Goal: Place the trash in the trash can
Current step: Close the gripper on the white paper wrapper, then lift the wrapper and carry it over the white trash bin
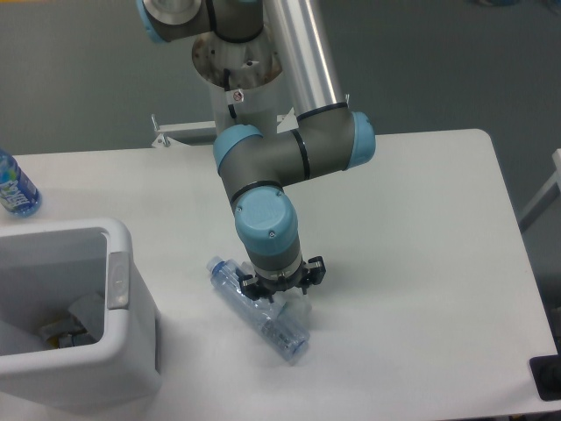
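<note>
Camera view from above the desk (412, 219): the arm reaches down so that its jaws (279, 290) sit low over the crumpled clear plastic beside the middle of the clear plastic bottle (258, 309), which lies on its side, slanting from a cap end up and to the left of the jaws to a base end down and to the right of them. The black fingers (249, 284) stand spread on either side of the crumpled plastic, not clamped on it as far as can be seen, though the wrist hides the tips. Just to the right of the jaws, touching the bottle, a part of the crumpled plastic peeks out, mostly covered. Well to the left of the jaws stands the white trash can (123, 351), with a grey tab on its near wall and some scraps lying inside. Far to the upper left, at the desk's edge, is a blue labelled bottle (15, 189).
</note>
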